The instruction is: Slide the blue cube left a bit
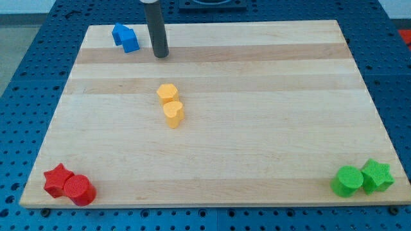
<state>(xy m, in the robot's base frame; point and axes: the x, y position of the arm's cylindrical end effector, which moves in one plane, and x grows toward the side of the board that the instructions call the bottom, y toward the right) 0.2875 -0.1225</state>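
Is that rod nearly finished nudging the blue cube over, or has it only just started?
Nothing shows how far the blue cube has travelled. It sits at the board's top left, touching another blue block. In hand: my tip stands just to the cube's right, a small gap between them. Left: close that gap and push the cube leftward.

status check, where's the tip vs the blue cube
My tip down on the board, just right of the blue cube, small gap. Second blue block touching the cube's upper left, partly in its path.

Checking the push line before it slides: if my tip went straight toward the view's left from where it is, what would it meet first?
Probably the blue blocks: they sit just left of my tip, slightly nearer the view's top, so contact may be glancing. Depth is uncertain.
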